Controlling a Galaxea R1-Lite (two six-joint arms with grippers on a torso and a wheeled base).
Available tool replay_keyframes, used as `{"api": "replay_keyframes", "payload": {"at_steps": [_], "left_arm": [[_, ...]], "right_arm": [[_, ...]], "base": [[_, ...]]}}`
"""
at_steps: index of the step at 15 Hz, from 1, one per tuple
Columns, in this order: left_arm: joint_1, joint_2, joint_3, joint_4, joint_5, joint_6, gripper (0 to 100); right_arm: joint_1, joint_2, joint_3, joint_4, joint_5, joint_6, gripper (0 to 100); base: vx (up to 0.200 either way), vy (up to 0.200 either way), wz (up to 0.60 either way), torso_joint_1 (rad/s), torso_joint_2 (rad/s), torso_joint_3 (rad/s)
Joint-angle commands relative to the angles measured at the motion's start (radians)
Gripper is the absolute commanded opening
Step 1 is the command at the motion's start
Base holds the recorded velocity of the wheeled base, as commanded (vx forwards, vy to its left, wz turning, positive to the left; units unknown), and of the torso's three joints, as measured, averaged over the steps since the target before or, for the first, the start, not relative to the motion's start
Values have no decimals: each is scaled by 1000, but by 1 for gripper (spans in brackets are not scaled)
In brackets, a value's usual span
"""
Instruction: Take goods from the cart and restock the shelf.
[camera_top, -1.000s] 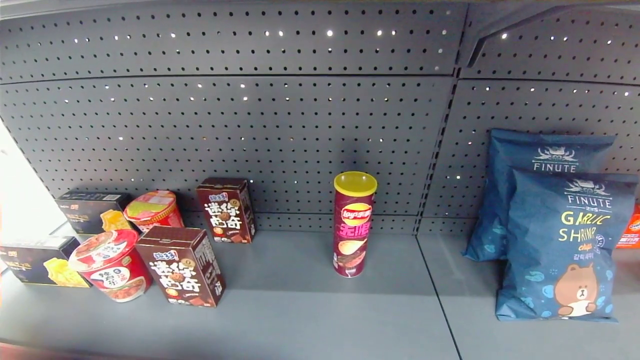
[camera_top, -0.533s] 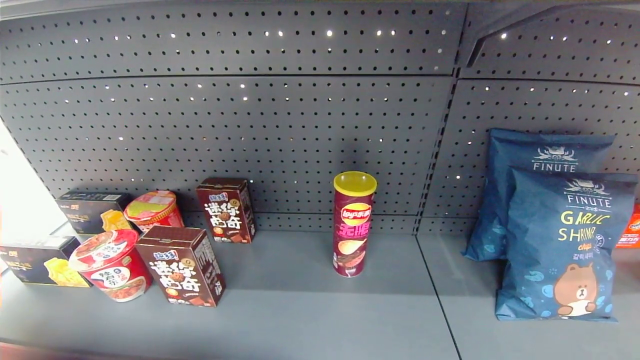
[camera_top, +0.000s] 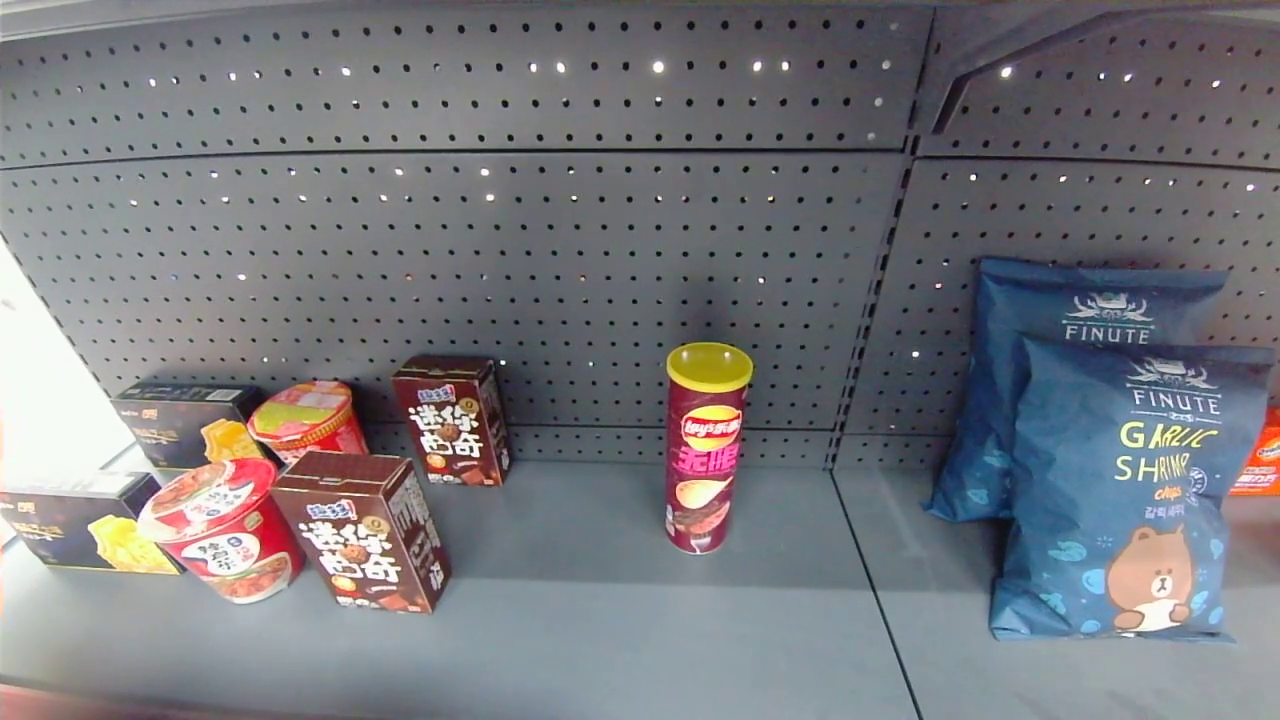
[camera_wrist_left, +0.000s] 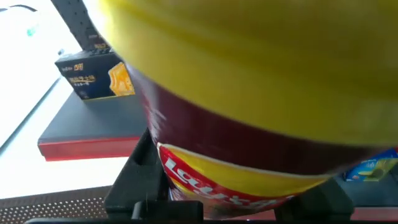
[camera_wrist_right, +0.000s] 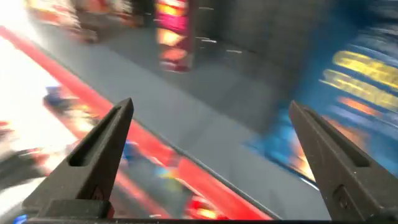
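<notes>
On the grey metal shelf (camera_top: 600, 640), a maroon cylindrical chips can (camera_top: 708, 450) with yellow plastic lid stood upright, well apart from blue foil snack bags (camera_top: 1120, 500). Fingers of the left gripper (camera_wrist_left: 224, 202) were clamped on a second maroon yellow-lidded can (camera_wrist_left: 249, 143); those of the right gripper (camera_wrist_right: 211, 155) stood wide apart near the shelf edge.

head camera sits high, facing forward and down over the shelf (camera_top: 620, 620), mid range. left wrist camera is jammed against a held can (camera_wrist_left: 249, 137), facing the shelf's left end, and shares the black box (camera_wrist_left: 96, 74) with head. right wrist camera looks low from the shelf front through the right gripper (camera_wrist_right: 210, 104), jaws wide, and shares the shelf can (camera_wrist_right: 174, 34) and blue bags (camera_wrist_right: 348, 93) with head.
</notes>
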Motion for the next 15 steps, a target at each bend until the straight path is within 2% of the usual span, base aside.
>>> {"api": "replay_keyframes", "payload": {"at_steps": [1,5,7,11,15], "left_arm": [[-2,26,-8,-2,-2,1,0],[-7,83,0,-89,-7,-7,0],[-7,92,8,-91,-27,-9,0],[-4,95,31,-92,-34,-10,0],[-4,105,22,-92,-36,-61,0]], "right_arm": [[92,209,-50,-81,31,59,100],[132,517,-99,-354,26,42,100],[161,651,-104,-460,23,10,100],[218,835,-155,-549,29,4,100],[296,993,-265,-631,46,4,100]], "base": [[0,0,0,0,0,0],[0,0,0,0,0,0],[0,0,0,0,0,0],[0,0,0,0,0,0],[0,0,0,0,0,0]]}}
